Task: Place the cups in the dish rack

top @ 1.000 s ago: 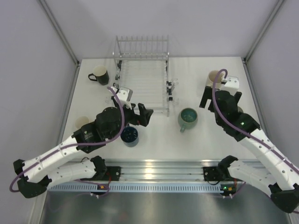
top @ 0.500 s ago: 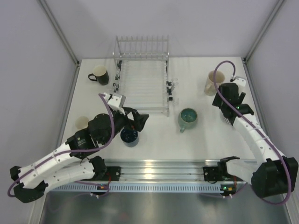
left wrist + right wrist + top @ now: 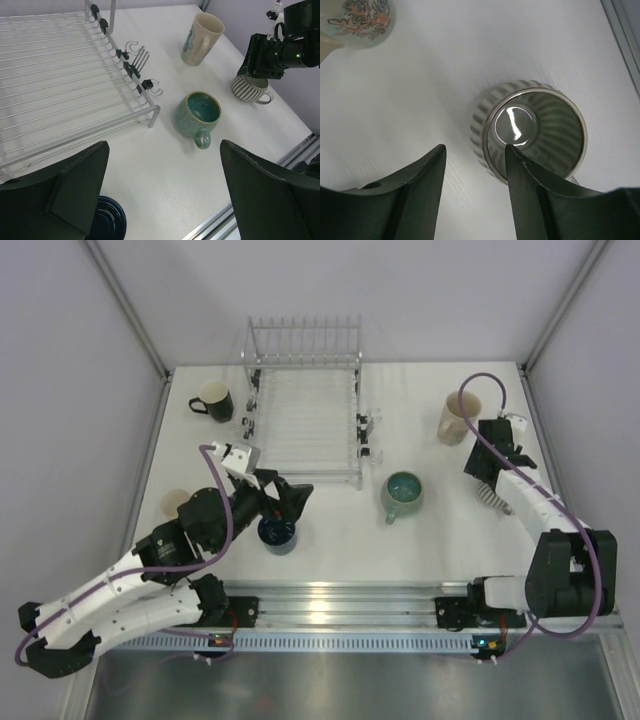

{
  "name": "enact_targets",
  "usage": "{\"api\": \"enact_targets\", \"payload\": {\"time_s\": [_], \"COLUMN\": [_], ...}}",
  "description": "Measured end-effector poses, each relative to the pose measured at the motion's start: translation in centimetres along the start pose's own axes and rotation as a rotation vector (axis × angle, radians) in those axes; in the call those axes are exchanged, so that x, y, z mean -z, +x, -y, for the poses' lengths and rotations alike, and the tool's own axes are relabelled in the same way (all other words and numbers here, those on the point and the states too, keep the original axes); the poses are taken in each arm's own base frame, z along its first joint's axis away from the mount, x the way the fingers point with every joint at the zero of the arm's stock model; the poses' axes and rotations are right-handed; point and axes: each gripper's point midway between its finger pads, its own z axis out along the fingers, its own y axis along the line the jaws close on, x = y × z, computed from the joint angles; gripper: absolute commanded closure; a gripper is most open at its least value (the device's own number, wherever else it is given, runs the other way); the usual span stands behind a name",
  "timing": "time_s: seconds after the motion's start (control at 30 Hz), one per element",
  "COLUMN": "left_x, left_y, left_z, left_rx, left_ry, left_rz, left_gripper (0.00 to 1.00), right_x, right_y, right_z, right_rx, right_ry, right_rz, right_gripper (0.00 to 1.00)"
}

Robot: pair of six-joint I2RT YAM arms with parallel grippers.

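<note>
Right wrist: right pincer (image 3: 476, 150) parted over ribbed cup (image 3: 535, 135) rim; left pincer (image 3: 164, 144) spread, empty.

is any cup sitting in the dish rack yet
No, the dish rack shows only bare wires in the top view, and the teal cup stands on the table beside it.
</note>
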Motion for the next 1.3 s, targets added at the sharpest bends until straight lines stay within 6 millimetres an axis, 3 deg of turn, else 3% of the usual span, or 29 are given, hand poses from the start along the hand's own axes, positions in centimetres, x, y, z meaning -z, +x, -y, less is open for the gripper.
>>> {"api": "enact_targets", "payload": {"time_s": [0.37,0.5,0.63,0.8,0.83,0.87,1.07,1.3], "left_x": [0.0,0.0,0.1,0.2,0.2,0.2,-0.3,-1.4], "left_y": [0.1,0.1,0.0,-0.1,-0.1,0.0,0.7,2.2], "left_z": [0.0,0.0,0.0,-0.1,0.0,0.0,0.5,1.4], "left_rx": [-0.005,-0.007,-0.009,-0.014,-0.015,-0.016,-0.026,-0.031], "left_ry": [0.000,0.002,0.002,0.004,0.005,0.008,0.028,0.054], "left_rz": [-0.002,-0.002,0.000,0.004,0.003,0.002,-0.028,-0.094], "left_gripper": [0.02,0.02,0.02,0.02,0.02,0.02,0.04,0.06], "right_x": [-1.3,-2.3,-3.1,-3.4,-3.3,-3.1,-1.3,3.7], "right_y": [1.1,2.5,3.3,3.1,3.2,3.5,2.8,-0.5], "right_z": [-0.3,-0.2,0.1,0.6,0.5,0.3,-0.3,-1.3], "right_rx": [0.014,0.034,0.028,-0.010,-0.016,-0.021,-0.048,-0.128], "right_ry": [0.003,0.021,0.025,0.010,0.004,-0.010,-0.072,-0.214], "right_rz": [-0.040,-0.089,-0.131,-0.139,-0.146,-0.159,-0.148,-0.041], "right_gripper": [0.53,0.53,0.65,0.82,0.97,1.00,1.00,1.00]}}
